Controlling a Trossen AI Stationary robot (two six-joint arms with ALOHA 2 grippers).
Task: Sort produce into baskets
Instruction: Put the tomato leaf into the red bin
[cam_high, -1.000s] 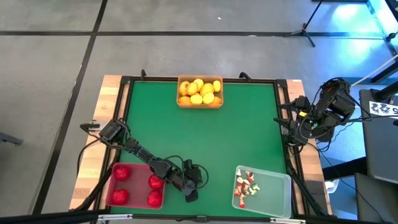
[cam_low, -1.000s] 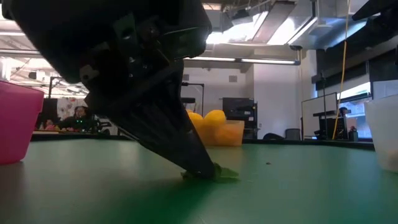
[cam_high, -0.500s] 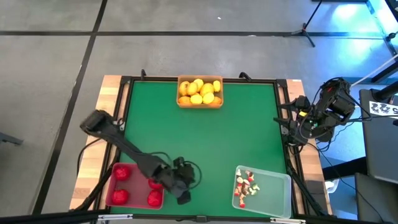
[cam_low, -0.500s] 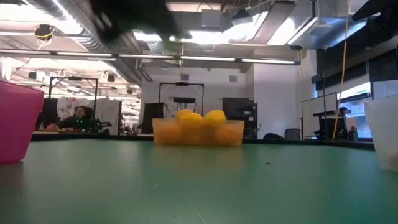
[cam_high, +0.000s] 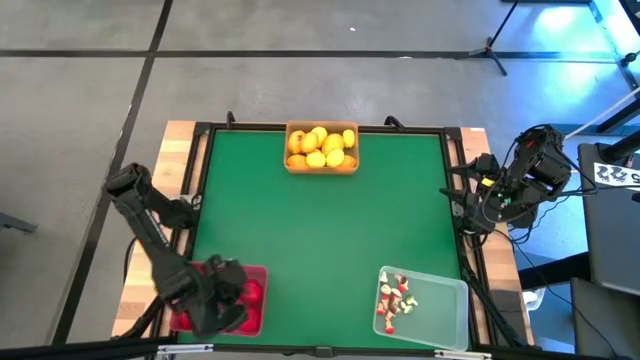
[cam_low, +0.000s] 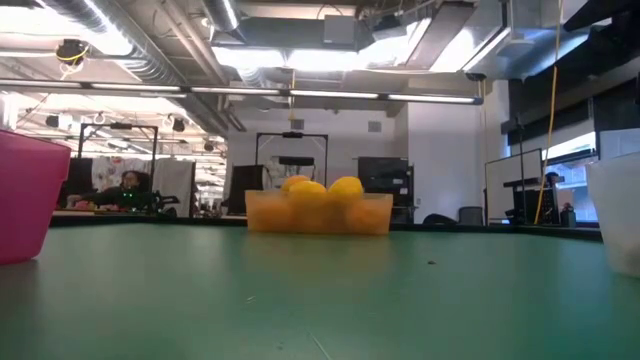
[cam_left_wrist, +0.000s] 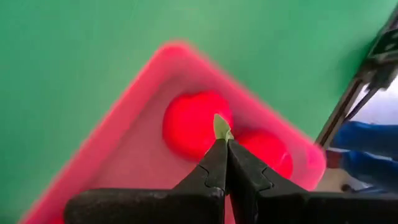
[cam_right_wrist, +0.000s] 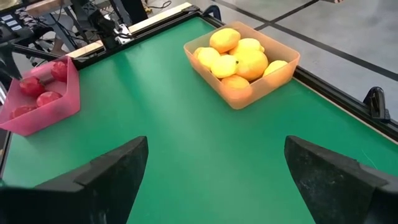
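Left hand (cam_left_wrist: 222, 138) pinches a green leaf (cam_left_wrist: 221, 127) above the red basket (cam_left_wrist: 134, 163).

High cam straight down; low cam table-level; both see orange basket (cam_high: 321, 150)

Left arm: bent, reaching to near-left table corner; left gripper (cam_left_wrist: 222, 138) fingers pressed together. Right arm: folded off table's right edge; right gripper (cam_right_wrist: 214, 171) fingers spread wide.

— What hides the red basket (cam_high: 256, 300) at the lower left of the high view?
— The left arm (cam_high: 160, 250) covers most of it.
— And the clear basket's (cam_high: 445, 305) bits (cam_high: 395, 300)?
— Too small to identify.
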